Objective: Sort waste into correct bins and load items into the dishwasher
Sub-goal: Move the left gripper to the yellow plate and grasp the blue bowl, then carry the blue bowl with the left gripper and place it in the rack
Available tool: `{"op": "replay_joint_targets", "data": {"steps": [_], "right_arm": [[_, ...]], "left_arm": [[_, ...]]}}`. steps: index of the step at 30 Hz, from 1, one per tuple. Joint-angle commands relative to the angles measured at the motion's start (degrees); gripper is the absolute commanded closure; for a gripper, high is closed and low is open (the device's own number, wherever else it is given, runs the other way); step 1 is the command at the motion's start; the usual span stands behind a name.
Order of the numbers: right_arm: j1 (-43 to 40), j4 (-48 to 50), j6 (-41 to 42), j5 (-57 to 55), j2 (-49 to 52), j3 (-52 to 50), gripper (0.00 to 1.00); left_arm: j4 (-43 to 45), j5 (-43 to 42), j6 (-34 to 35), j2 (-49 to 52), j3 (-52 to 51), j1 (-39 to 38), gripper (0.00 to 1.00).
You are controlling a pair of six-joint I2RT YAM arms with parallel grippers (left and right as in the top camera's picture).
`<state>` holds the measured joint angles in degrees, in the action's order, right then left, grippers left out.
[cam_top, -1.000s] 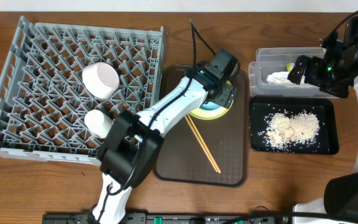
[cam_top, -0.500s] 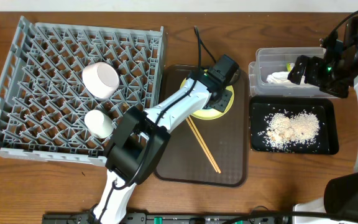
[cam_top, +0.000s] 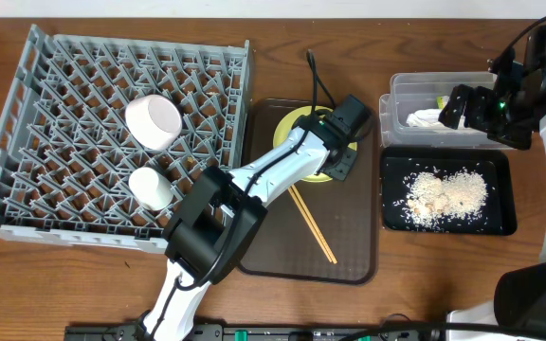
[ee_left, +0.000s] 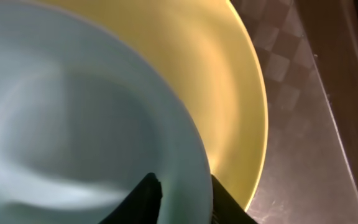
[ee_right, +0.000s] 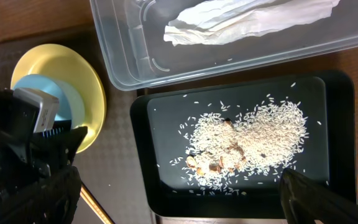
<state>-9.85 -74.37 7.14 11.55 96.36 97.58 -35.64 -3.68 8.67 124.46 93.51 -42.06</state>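
My left gripper [ee_left: 184, 198] is closing on the rim of the light blue bowl [ee_left: 73, 124], one finger inside and one outside. The bowl sits on the round yellow plate [ee_left: 229, 81], which rests on the brown serving tray [cam_top: 349, 256]. From overhead the left gripper [cam_top: 335, 156] covers most of the bowl. Wooden chopsticks [cam_top: 311, 223] lie on the tray beside the plate. My right gripper [ee_right: 179, 177] hangs open over the clear tub beside the black tray [ee_right: 340, 124] of rice crumbs [ee_right: 247, 140]. A white napkin [ee_right: 247, 22] lies in the clear tub [ee_right: 129, 56].
The grey dish rack [cam_top: 83, 85] fills the left side and holds a pinkish-white bowl [cam_top: 153, 120] and a small white cup [cam_top: 148, 187]. A green-and-yellow wrapper [cam_top: 441, 101] shows in the tub. A black cable [cam_top: 313, 76] trails behind the plate.
The left gripper has slid slightly toward the near side over the plate, and its jaws have narrowed onto the bowl's rim. The right arm has not moved.
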Motion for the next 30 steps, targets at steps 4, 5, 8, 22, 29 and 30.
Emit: {"op": "replay_joint_targets", "data": {"steps": [4,5,8,22,29,30], "right_arm": [[-0.26,-0.26,0.07,-0.15,-0.44,0.98,0.01],[-0.26,-0.33,0.07,-0.15,-0.44,0.98,0.01],[-0.26,-0.33,0.07,-0.15,-0.44,0.98,0.01],[-0.26,-0.42,0.04,-0.20,-0.44,0.98,0.01],[-0.26,-0.42,0.07,-0.17,-0.44,0.98,0.01],[-0.26,-0.44,0.04,-0.17,-0.44,0.98,0.01]], "left_arm": [[-0.17,3.41,-0.50,0.98,-0.39,0.11,0.89],[-0.17,3.56,-0.76,0.87,-0.26,0.15,0.91],[-0.87,3.56,-2.93,-0.26,0.31,0.31,0.92],[-5.73,2.34,-5.62,-19.93,2.29,9.55,0.93],[-5.88,-25.31,-6.93,-23.98,2.29,24.92,0.93],[-5.79,-29.27,-7.45,-23.67,2.29,27.30,0.93]]}}
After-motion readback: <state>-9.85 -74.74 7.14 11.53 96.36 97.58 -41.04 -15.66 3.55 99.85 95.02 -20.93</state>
